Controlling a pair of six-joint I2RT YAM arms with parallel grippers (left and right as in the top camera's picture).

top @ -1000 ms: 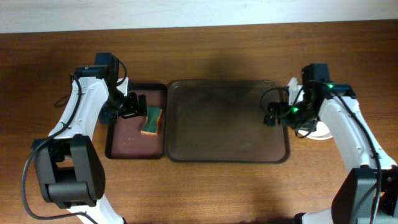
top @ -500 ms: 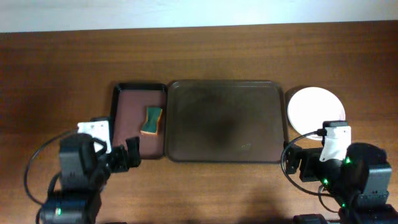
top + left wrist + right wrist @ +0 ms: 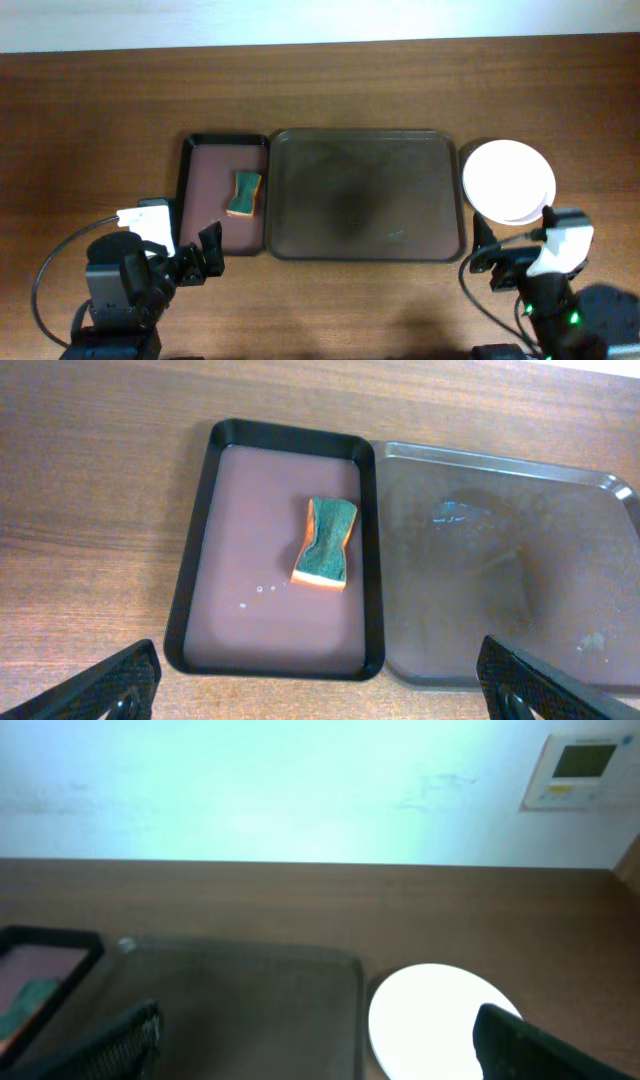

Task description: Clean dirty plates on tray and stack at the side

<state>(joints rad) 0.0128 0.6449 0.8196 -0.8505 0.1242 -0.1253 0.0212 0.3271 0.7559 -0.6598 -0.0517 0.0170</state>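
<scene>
Plates [image 3: 508,178] sat stacked on the wood just R of the tray [image 3: 330,165], near the bench's R edge. Top face was plain white; count unclear. The tray lay mid-bench, its dark brown bed showing only faint wet streaks. Abutting its L side, the small maroon tray [image 3: 205,215] w/ black rim held a green-and-orange sponge [image 3: 243,193] near its centre, plus a few droplets [image 3: 255,591]. L gripper [image 3: 205,253] hung near the front edge, by the small maroon tray's front rim, jaws wide apart, gripping nothing. R gripper [image 3: 488,258] hung near the front edge, in front of the plates, fingers likewise spread, nothing btwn them. A wide strip of open wood ran along the back edge, w/ more at the L end.
</scene>
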